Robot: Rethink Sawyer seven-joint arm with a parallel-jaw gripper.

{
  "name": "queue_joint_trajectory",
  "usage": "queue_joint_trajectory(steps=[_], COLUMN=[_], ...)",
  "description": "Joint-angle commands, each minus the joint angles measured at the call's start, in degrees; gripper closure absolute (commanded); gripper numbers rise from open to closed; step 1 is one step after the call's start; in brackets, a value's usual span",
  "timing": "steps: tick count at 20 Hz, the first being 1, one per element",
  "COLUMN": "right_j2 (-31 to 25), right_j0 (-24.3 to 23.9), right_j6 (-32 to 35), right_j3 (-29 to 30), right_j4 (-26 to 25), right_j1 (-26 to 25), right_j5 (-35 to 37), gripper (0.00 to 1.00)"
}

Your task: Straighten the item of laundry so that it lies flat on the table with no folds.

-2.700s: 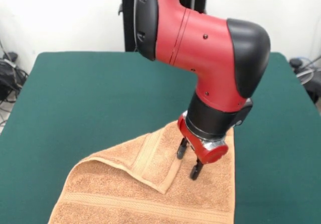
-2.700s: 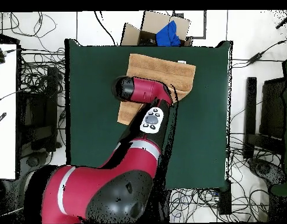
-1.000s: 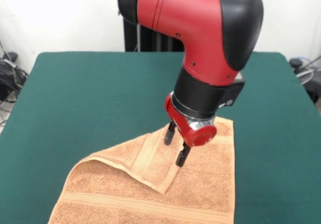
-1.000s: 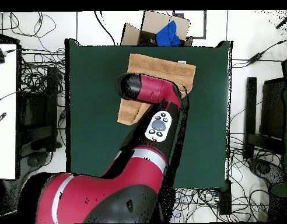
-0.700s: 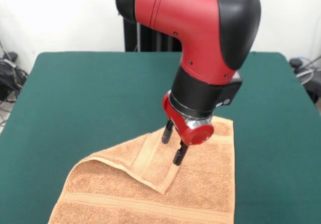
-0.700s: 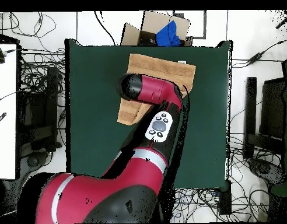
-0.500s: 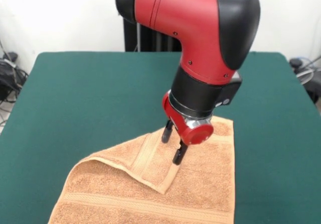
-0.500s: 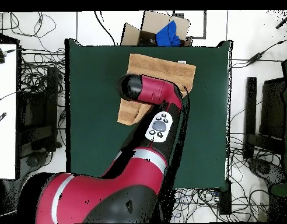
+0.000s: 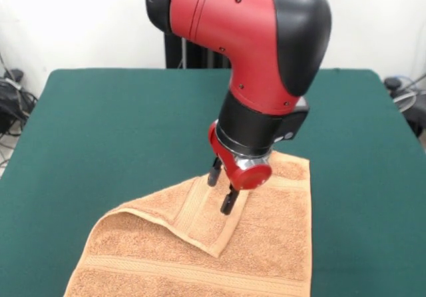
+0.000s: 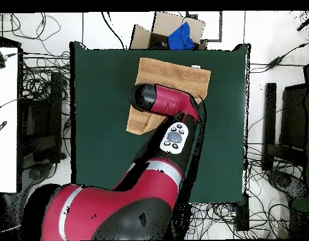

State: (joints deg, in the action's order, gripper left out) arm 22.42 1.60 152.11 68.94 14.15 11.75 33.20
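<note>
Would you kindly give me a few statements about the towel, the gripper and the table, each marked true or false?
1. The towel lies fully flat. False: one corner is folded over onto it.
2. The gripper is open above the folded flap. True.
3. The gripper has lifted the towel off the table. False: the towel rests on it, ungripped.
4. The towel sits near one table edge, not the middle. True.
5. The table is bare wood. False: its top is dark green.

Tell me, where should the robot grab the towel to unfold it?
Probably the pointed tip of the folded-over flap on the towel. That corner lies loose on top of the lower layer, so the open gripper, hanging just above the flap, could come straight down, pinch the tip, and pull it back over the fold toward the bare table.
</note>
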Motion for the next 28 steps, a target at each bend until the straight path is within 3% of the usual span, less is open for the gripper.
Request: queue_joint_trajectory(steps=[1,21,22,28], right_j2=[-6.09,-4.74,-4.75,-5.42], right_j0=[-1.93,-0.53,-0.56,-0.92], right_j6=[8.2,6.07,5.71,4.13], right_j3=[8.42,8.19,8.12,8.16], right_j4=[1.11,0.0,-0.2,-0.54], right_j1=[-3.68,-3.58,-3.55,-2.72], right_j5=[-6.67,-5.99,-5.8,-3.92], gripper=[0.0,0.0,1.0,1.0])
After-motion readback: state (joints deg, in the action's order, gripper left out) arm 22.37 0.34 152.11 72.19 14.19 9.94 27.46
